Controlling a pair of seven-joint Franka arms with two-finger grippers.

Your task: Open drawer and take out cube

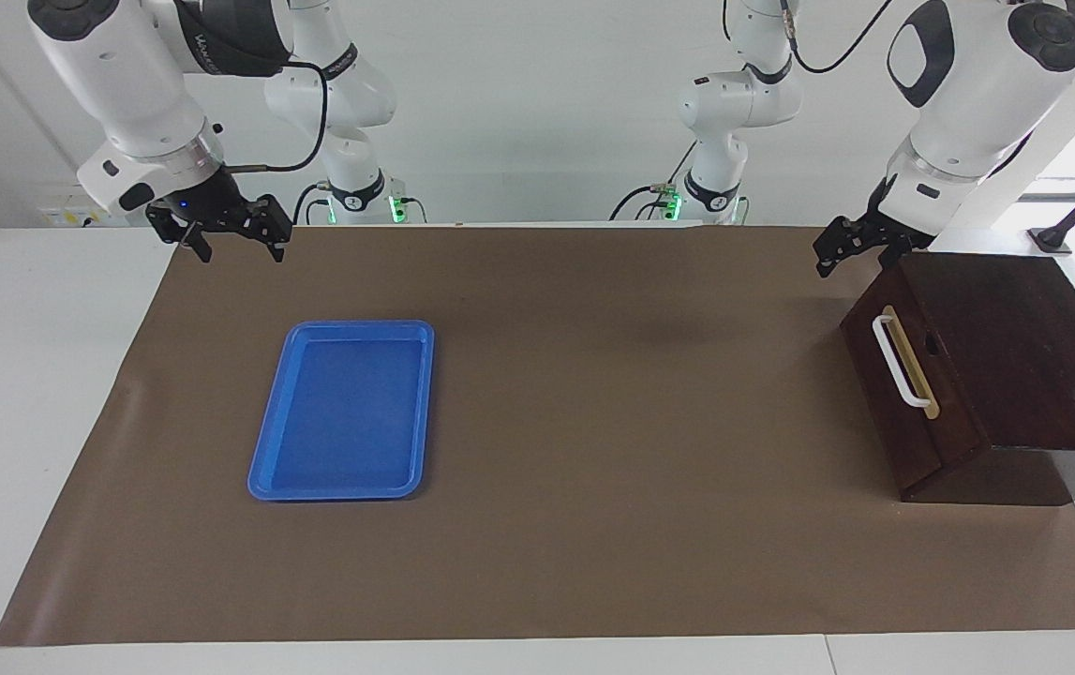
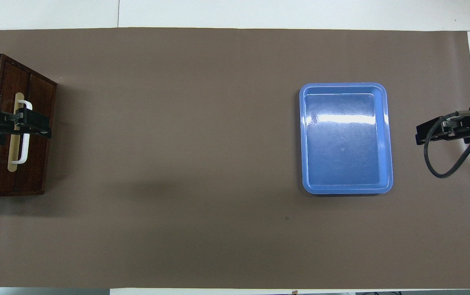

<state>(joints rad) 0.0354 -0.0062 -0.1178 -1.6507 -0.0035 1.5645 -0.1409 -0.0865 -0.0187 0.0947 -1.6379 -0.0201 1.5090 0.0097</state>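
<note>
The drawer (image 1: 912, 375) is shut in its dark brown wooden box at the left arm's end of the table, with its front and white bar handle (image 1: 895, 361) turned toward the table's middle. From overhead the drawer (image 2: 34, 164) and the handle (image 2: 22, 153) show too. The cube is hidden. My left gripper (image 1: 860, 258) hangs open in the air over the drawer's front, apart from the handle; from overhead the left gripper (image 2: 34, 125) covers the handle's middle. My right gripper (image 1: 239, 246) waits open above the mat at the right arm's end, holding nothing.
A flat blue tray (image 1: 267, 422) lies with nothing in it on the brown mat (image 1: 593, 422) toward the right arm's end; from overhead the tray (image 2: 302, 139) is beside the right gripper (image 2: 421, 137). White table shows around the mat.
</note>
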